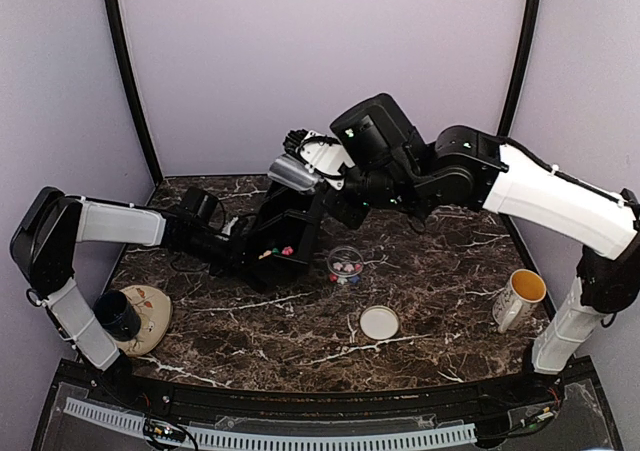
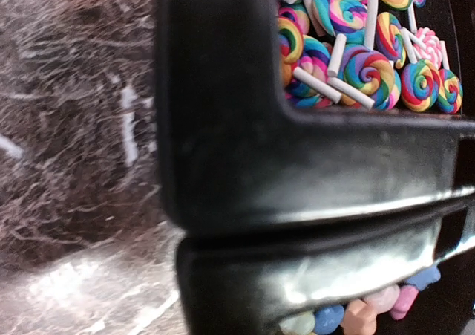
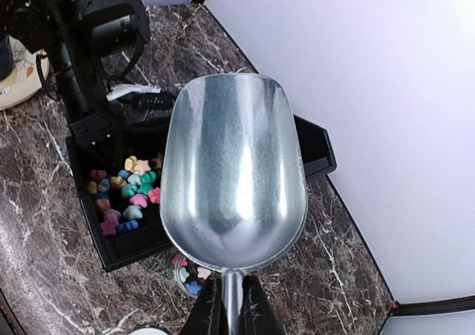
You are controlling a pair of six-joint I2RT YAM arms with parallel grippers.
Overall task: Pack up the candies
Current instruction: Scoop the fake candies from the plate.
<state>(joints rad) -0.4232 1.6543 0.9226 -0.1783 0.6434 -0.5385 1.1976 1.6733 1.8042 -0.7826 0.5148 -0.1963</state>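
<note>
A black divided tray sits mid-table. One compartment holds pastel star candies, another swirl lollipops. A small clear jar with a few star candies stands just right of the tray. My right gripper is shut on the handle of an empty metal scoop, held in the air over the tray's far end. My left gripper is shut at the tray's left rim. Its fingers are hidden in its wrist view, which the tray wall fills.
A white round lid lies in front of the jar. A white mug with a yellow inside stands at the right. A plate with a dark cup is at the near left. Walls close in at the back and sides.
</note>
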